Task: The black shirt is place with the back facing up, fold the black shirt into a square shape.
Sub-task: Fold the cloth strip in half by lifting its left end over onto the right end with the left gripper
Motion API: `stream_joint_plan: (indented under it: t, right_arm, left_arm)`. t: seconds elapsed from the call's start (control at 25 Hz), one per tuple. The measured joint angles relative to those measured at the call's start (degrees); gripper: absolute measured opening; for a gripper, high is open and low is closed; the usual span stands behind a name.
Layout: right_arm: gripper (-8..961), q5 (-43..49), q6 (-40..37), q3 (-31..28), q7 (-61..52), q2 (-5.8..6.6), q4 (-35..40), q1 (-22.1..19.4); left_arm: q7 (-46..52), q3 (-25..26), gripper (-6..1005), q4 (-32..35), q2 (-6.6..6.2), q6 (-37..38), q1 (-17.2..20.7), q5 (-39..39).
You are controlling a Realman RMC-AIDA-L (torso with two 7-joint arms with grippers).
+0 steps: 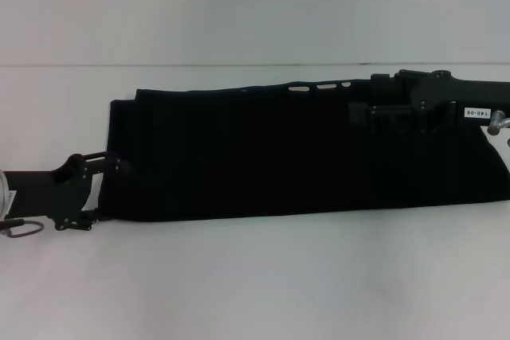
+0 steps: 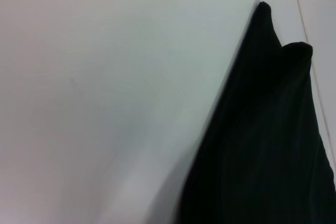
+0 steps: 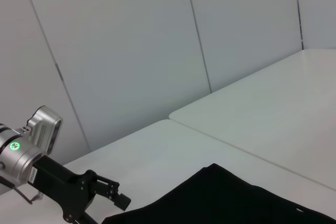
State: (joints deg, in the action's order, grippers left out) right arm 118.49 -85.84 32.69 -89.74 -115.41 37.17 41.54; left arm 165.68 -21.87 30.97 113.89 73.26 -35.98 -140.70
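Note:
The black shirt (image 1: 263, 161) lies on the white table as a long folded strip that runs from left to right. It also shows in the left wrist view (image 2: 268, 145) and at the lower edge of the right wrist view (image 3: 236, 198). My left gripper (image 1: 111, 185) is at the strip's left end, its tips lost against the dark cloth. It shows from afar in the right wrist view (image 3: 113, 195). My right gripper (image 1: 382, 121) is over the strip's far right part, black on black.
The white table (image 1: 255, 276) runs wide in front of and behind the shirt. A seam to a second table (image 3: 252, 153) and a panelled wall (image 3: 131, 51) lie beyond it.

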Motion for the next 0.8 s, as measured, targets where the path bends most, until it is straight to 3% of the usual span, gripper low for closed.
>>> stream_joint_plan:
  t: [0.12, 0.56, 0.8]
  right_arm:
    - [914, -0.1, 0.0, 0.0, 0.0, 0.06, 0.0, 0.0]
    - [914, -1.5, 0.1, 0.0, 0.3, 0.37, 0.0, -0.1]
    - [915, -1.5, 0.2, 0.0, 0.3, 0.37, 0.0, -0.1]
  left_arm:
    - [-0.3, 0.0, 893, 0.1, -0.06, 0.1, 0.0, -0.3]
    - [-2.1, 0.1, 677, 0.1, -0.07, -0.6, 0.5, -1.3]
    - [-2.4, -0.2, 425, -0.1, 0.06, -1.6, 0.4, -1.8]
